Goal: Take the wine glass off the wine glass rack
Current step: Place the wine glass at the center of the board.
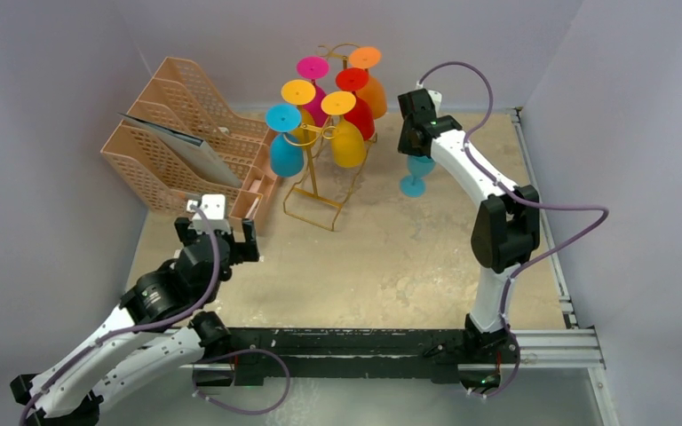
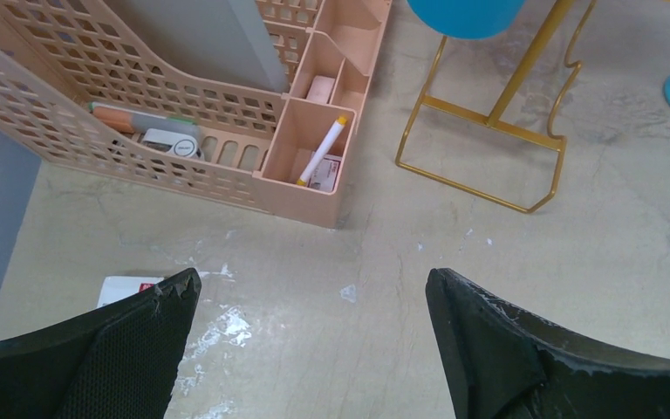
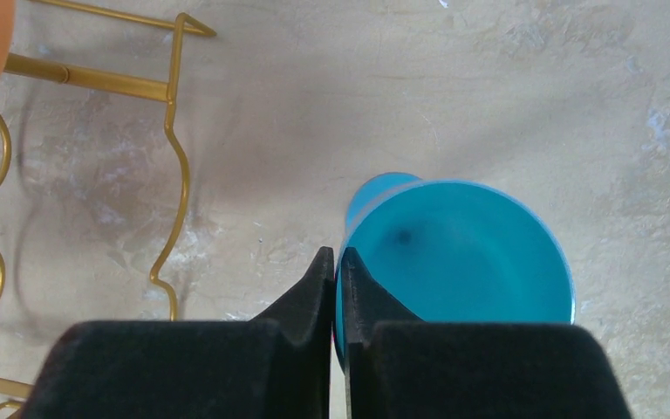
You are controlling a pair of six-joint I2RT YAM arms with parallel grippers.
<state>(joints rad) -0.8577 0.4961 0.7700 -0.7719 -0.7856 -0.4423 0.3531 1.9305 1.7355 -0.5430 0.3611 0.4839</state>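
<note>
The gold wire wine glass rack (image 1: 318, 182) stands at the back middle of the table with several coloured glasses hanging upside down from its hooks. Its base also shows in the left wrist view (image 2: 521, 78) and the right wrist view (image 3: 96, 80). My right gripper (image 1: 419, 149) is shut on the rim of an upright blue wine glass (image 1: 416, 176), to the right of the rack and apart from it. In the right wrist view the gripper (image 3: 336, 262) pinches the rim of this glass (image 3: 462, 262). I cannot tell whether its foot touches the table. My left gripper (image 1: 222, 241) (image 2: 314, 297) is open and empty.
A peach lattice file organizer (image 1: 178, 142) stands at the back left, close ahead of my left gripper, and its front cups (image 2: 310, 157) hold a marker and small items. A white card (image 2: 126, 288) lies by the left finger. A metal rail (image 1: 542, 342) runs along the table's near edge.
</note>
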